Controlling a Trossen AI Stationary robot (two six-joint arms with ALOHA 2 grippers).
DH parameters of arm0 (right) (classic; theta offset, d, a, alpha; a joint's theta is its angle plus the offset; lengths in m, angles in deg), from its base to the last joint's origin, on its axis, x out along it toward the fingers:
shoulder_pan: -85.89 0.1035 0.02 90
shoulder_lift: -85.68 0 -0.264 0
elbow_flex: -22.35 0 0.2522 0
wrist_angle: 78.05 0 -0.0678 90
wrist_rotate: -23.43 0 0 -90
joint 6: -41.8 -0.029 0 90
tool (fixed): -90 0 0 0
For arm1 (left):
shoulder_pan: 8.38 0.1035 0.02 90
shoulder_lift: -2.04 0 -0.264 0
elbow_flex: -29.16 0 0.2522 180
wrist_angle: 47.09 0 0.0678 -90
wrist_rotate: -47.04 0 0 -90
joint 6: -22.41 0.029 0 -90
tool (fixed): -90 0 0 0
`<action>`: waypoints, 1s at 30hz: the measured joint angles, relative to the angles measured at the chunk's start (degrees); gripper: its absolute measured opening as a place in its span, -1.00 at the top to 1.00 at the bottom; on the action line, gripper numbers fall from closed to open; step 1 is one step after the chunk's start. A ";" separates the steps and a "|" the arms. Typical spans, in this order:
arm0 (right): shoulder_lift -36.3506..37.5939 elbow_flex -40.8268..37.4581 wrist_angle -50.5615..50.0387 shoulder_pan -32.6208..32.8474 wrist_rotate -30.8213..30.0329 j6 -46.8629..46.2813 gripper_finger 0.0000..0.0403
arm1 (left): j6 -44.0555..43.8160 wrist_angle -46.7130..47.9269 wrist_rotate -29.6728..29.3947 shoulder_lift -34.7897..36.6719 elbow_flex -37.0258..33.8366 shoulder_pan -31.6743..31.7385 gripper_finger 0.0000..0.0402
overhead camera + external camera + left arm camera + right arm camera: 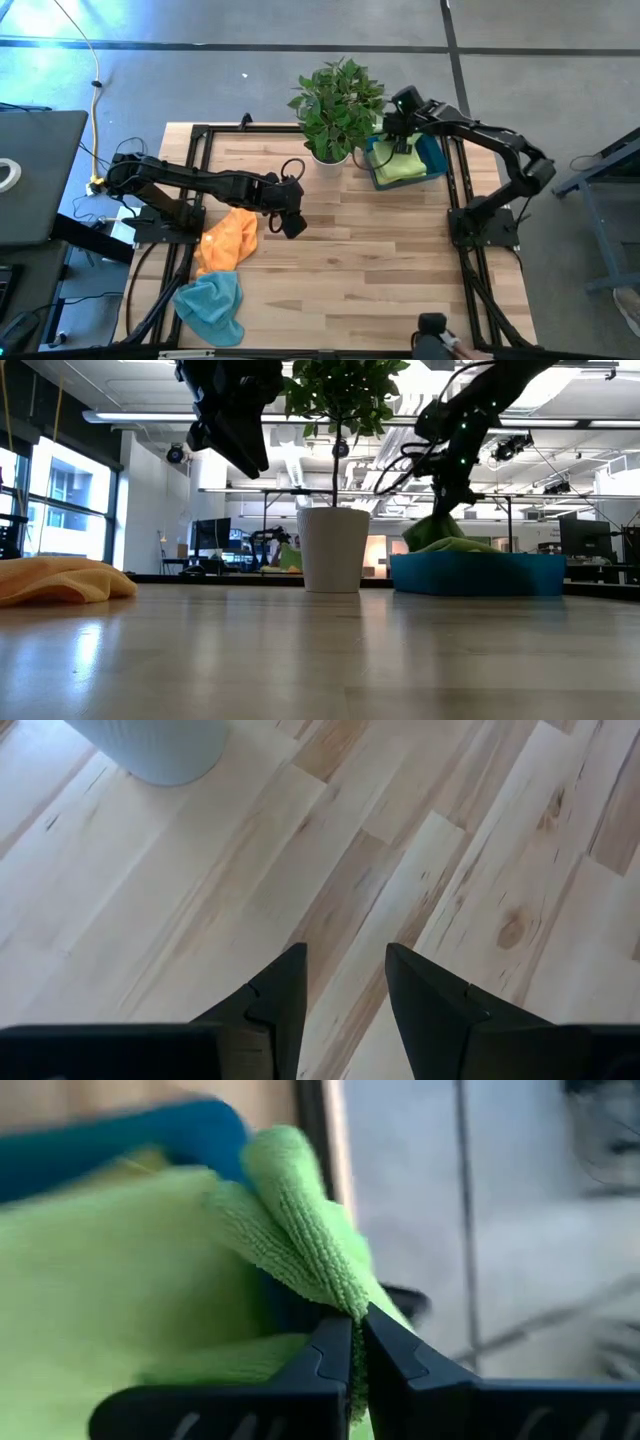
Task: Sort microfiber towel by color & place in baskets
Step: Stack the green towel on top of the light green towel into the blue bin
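Note:
A lime-green towel point(398, 167) lies in the dark teal-blue basket point(432, 152) at the table's far right; it also shows in the low view point(452, 542). My right gripper point(357, 1335) is shut on it above the basket. An orange towel point(228, 240) and a teal towel point(212, 304) lie on the table's left. My left gripper point(345, 970) is open and empty, raised above bare wood just right of the orange towel, as the high view point(290, 222) shows. My right gripper pinches a raised fold of the green towel point(335, 1285) between its two fingers. The fingers come from above, pointing down into the basket. The fold stands up from the towel, whose bulk point(110, 1280) lies in the basket.
A white pot with a leafy plant point(333, 150) stands just left of the basket, close to my right arm. The table's dark frame rails point(455, 190) run along the sides. Bare wood lies in the middle and near right.

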 joint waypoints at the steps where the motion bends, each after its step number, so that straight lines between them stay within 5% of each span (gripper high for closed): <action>1: 0.04 0.00 -0.53 0.00 2.08 0.01 1.00 | -0.04 -0.01 0.00 0.00 0.00 0.00 0.37; 12: 1.25 0.00 -20.76 0.29 13.62 4.31 1.00 | -0.06 -0.02 -0.02 0.00 0.00 0.13 0.37; 21: 1.51 0.00 -21.91 4.17 17.87 5.10 1.00 | -0.09 -0.04 -0.40 0.00 0.00 0.13 0.37; 30: 1.51 0.00 -24.53 6.43 14.03 4.03 1.00 | -0.08 -0.04 -0.46 0.02 0.00 0.13 0.37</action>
